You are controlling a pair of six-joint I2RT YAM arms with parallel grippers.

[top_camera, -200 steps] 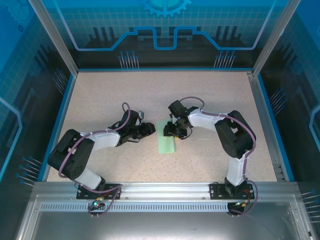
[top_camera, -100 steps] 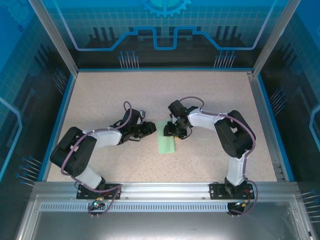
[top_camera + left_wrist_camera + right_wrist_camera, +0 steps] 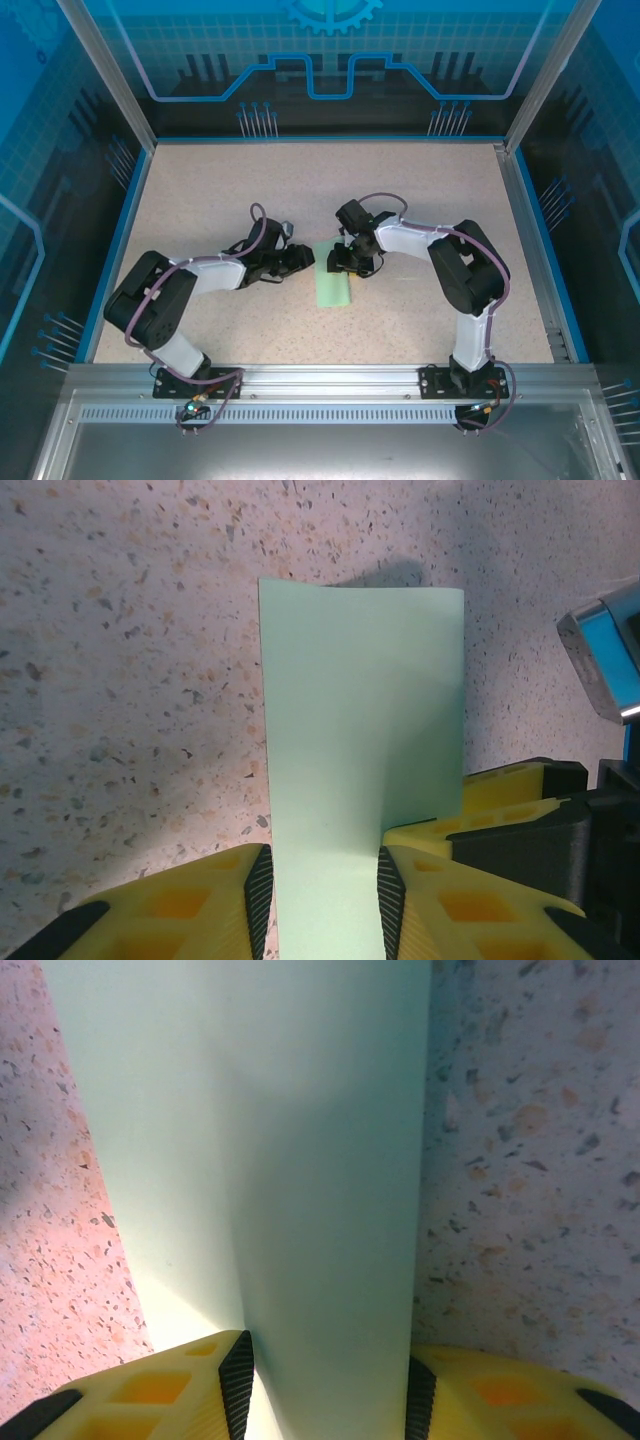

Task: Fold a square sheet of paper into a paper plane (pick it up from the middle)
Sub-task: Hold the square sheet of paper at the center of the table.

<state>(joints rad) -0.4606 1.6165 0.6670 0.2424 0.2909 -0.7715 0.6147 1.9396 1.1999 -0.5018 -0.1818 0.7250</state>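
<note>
Top external view first: a pale mint-green sheet of paper (image 3: 333, 287), folded into a narrow strip, lies flat near the middle of the speckled beige table (image 3: 200, 200). Both arms crowd its far end. The left gripper (image 3: 303, 258) comes in from the left and the right gripper (image 3: 348, 264) from the right, and the right one hides part of that end of the strip, while the near end lies bare. Blue panelled walls (image 3: 330, 60) close in the back and sides.

Over to the left wrist camera: the left gripper (image 3: 322, 900) has its yellow fingers spread part way, black pads (image 3: 258, 890) either side, and the green strip runs straight through the gap. A yellow finger (image 3: 500, 800) of the other arm sits on the strip's right edge, blocking that corner.

Right wrist camera, same story: the right gripper (image 3: 325, 1380) is parted too, with the paper filling the space between its pads and a soft crease down the middle.
</note>
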